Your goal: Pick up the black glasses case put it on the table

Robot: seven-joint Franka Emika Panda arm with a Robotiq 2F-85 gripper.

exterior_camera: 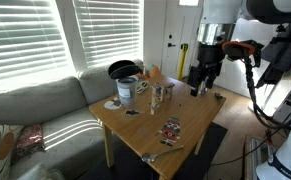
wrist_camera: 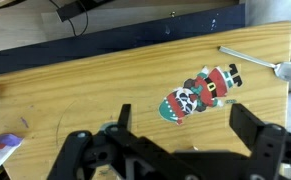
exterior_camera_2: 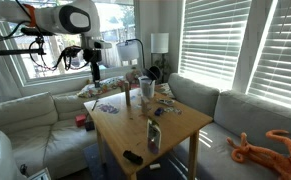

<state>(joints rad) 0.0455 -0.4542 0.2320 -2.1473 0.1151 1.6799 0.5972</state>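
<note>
Above the table (wrist_camera: 85, 80), the fingers (wrist_camera: 250, 125) hang spread, apart from the black glasses case (exterior_camera: 122, 69).

Source: daylight through the blinds (exterior_camera: 30, 40), seen in both exterior views
Glare: slats blown out to near white
Shadows: sun stripes across the sofa (exterior_camera: 60, 122)
Wrist view: even, mild light on the table (wrist_camera: 75, 90); gripper (wrist_camera: 182, 125) dark, close and soft
Sharpness: all views coarse, with fine detail smeared
</note>
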